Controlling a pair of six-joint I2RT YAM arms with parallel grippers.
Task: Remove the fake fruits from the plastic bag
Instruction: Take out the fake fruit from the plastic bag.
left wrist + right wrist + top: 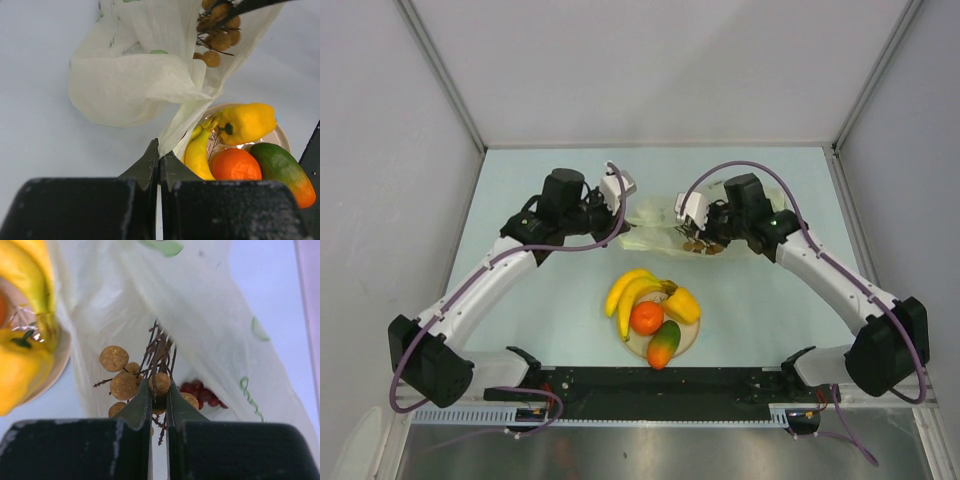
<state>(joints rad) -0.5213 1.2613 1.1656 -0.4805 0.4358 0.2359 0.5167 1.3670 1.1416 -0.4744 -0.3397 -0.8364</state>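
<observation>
The plastic bag (655, 226) is held up off the table by my left gripper and reaches past my right gripper. My left gripper (159, 156) is shut on a twisted edge of the bag (135, 75). My right gripper (159, 392) is shut on the twiggy stem of the brown cluster (123, 385), at the bag (210, 315) mouth. Dark red grapes (200, 390) show through the bag film behind the cluster. On the beige plate (634, 346) lie the banana bunch (625, 290), the orange (646, 317), a yellow fruit (682, 303) and the green-red mango (663, 345).
The plate stands in front of the bag, toward the arm bases. Grey walls enclose the table on the left, right and far side. A black rail (660, 385) runs along the near edge.
</observation>
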